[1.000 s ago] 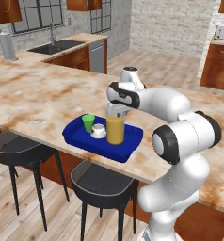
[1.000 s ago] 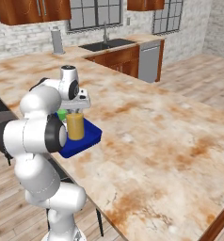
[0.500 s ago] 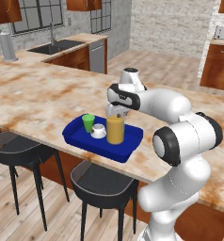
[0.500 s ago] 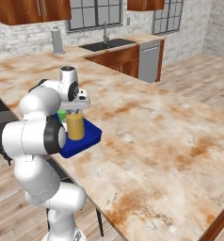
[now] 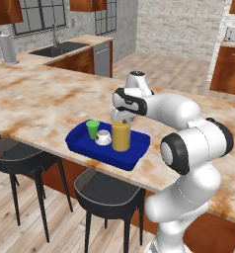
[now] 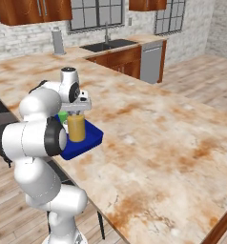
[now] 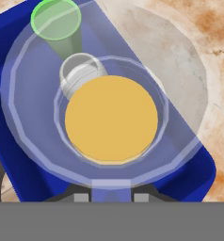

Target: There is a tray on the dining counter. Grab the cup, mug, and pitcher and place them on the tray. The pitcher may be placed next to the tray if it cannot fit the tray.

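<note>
- In the left base view the white arm rises from the lower right, bends at its elbow, and reaches left toward the centre of the frame, its hand turned downward over the blue tray (image 5: 85,146).
- The gripper (image 5: 122,120) sits right at the top of the pitcher (image 5: 121,137), which stands upright on the tray with orange liquid inside.
- In the right base view the gripper (image 6: 77,113) is left of centre, directly above the pitcher (image 6: 77,128), the forearm crossing in front of the tray (image 6: 89,141).
- The hand view looks straight down into the pitcher (image 7: 111,120): its round glass rim and orange surface take up the middle, with the dark fingertips (image 7: 81,196) at the bottom edge against the rim.
- The jaws stand narrow at the pitcher's rim; whether they actually clamp it I cannot tell.
- The green cup (image 5: 93,129) and white mug (image 5: 103,138) stand on the tray just left of the pitcher, the mug between the two.
- The tray lies near the front edge of the marble dining counter (image 5: 40,106).
</note>
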Available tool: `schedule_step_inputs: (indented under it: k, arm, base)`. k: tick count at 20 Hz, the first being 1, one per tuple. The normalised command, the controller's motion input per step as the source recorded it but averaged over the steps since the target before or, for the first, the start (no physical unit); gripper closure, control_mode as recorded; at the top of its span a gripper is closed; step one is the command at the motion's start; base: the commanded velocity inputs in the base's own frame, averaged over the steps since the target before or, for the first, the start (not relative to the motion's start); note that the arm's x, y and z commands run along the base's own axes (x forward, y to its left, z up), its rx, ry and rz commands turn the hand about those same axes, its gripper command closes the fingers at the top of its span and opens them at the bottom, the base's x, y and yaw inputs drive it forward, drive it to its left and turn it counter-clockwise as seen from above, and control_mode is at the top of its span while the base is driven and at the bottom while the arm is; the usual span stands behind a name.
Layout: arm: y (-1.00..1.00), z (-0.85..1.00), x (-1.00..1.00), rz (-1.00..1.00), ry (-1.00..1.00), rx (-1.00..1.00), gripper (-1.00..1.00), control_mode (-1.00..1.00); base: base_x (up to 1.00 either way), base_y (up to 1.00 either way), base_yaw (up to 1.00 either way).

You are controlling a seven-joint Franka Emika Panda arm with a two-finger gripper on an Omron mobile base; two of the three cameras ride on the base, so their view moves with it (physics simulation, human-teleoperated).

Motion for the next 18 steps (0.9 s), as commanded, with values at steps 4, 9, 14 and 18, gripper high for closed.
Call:
schedule_step_inputs:
  k: [4,9,14,18]
  arm:
    - [0.00,0.00,0.00,0.00,0.00,0.00,1.00,-1.00]
    - [-0.03,0.00,0.00,0.00,0.00,0.00,-1.00,-1.00]
    - [0.00,0.00,0.00,0.00,0.00,0.00,-1.00,-1.00]
    - [0.00,0.00,0.00,0.00,0.00,0.00,-1.00,-1.00]
  base:
    - [0.00,0.00,0.00]
    - [0.00,0.00,0.00]
    - [0.00,0.00,0.00]
    - [0.00,0.00,0.00]
